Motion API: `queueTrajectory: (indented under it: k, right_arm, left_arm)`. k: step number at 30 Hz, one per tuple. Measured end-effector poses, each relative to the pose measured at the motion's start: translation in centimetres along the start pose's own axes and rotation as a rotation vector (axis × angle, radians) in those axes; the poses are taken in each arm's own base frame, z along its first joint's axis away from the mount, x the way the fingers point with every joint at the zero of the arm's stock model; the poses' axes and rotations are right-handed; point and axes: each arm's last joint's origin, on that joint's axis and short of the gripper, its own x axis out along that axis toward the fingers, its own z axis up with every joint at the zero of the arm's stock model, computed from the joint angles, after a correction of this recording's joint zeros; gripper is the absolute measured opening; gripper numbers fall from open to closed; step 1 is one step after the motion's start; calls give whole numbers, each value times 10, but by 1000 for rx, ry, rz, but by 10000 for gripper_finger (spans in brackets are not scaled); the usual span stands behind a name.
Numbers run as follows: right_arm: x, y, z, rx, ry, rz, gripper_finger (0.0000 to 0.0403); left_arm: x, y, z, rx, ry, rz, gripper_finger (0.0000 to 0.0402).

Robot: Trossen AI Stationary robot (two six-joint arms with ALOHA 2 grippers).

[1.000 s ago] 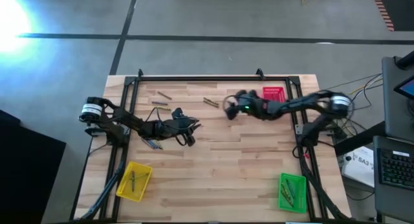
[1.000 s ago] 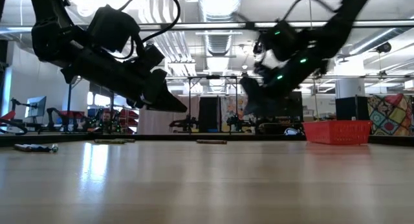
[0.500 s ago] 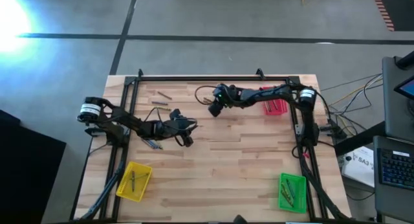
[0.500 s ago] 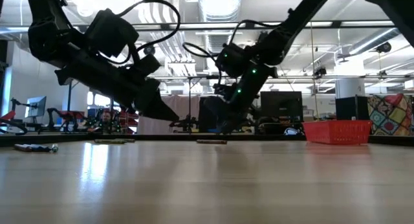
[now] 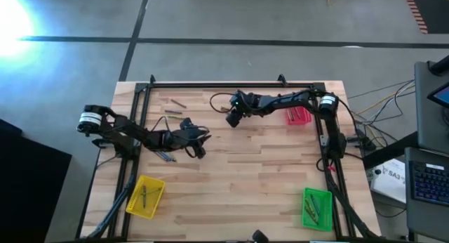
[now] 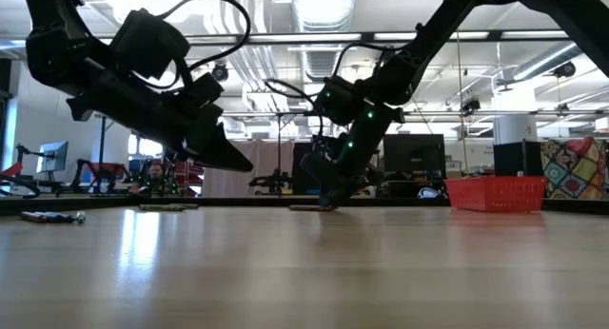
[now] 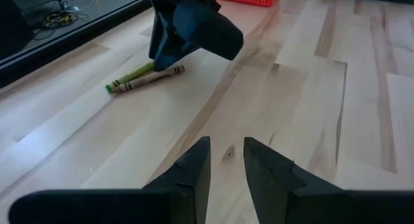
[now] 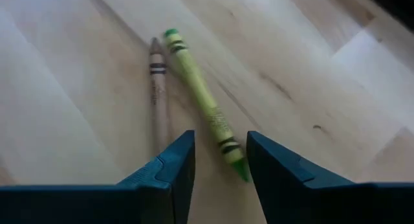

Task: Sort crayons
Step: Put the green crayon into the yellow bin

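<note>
A brown crayon (image 8: 157, 88) and a green crayon (image 8: 204, 107) lie side by side on the table at its far middle. My right gripper (image 8: 220, 162) stands open over them, slanting down, and the green crayon's near end (image 8: 236, 162) lies between its fingertips. The left wrist view shows the same pair of crayons (image 7: 145, 78) under that gripper (image 7: 187, 30). More crayons (image 5: 175, 107) lie at the far left, and blue ones (image 5: 165, 156) lie below my left arm. My left gripper (image 7: 226, 159) hovers left of centre, its fingers a narrow gap apart with nothing between them. My right gripper has its fingers on either side of the green crayon's near end (image 8: 234, 158), coming from above at a slant from the table's right. I cannot tell whether they touch it. The crayon lies flat on the table.
A red tray (image 5: 298, 114) stands at the far right, a yellow tray (image 5: 145, 196) at the near left and a green tray (image 5: 316, 208) at the near right, all three with crayons inside. A black frame (image 5: 210, 83) borders the table. Bare wood lies in the middle.
My right gripper has swung from beside the red tray toward the table's left, tipped downward and come low over the brown and green crayons. My left gripper has drawn back slightly toward the table's left edge. The crayons have stayed in place.
</note>
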Motion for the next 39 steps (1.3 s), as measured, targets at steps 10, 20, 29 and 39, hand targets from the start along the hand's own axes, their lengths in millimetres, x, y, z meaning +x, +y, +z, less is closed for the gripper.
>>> queueTrajectory:
  k: [10,20,29,39]
  right_arm:
    - [3,-2,-2,-26,22,31,54]
    - [-16,16,-6,-62,34,121,14]
    - [-56,53,-47,-48,-294,328,13]
    - [-75,65,-62,-26,-654,634,12]
  left_arm:
    - [-1,0,0,-1,-2,-1,77]
    - [-1,0,0,-14,-2,-10,77]
    - [-32,15,-2,-144,-171,-56,76]
    - [-66,25,-2,-189,-454,-311,123]
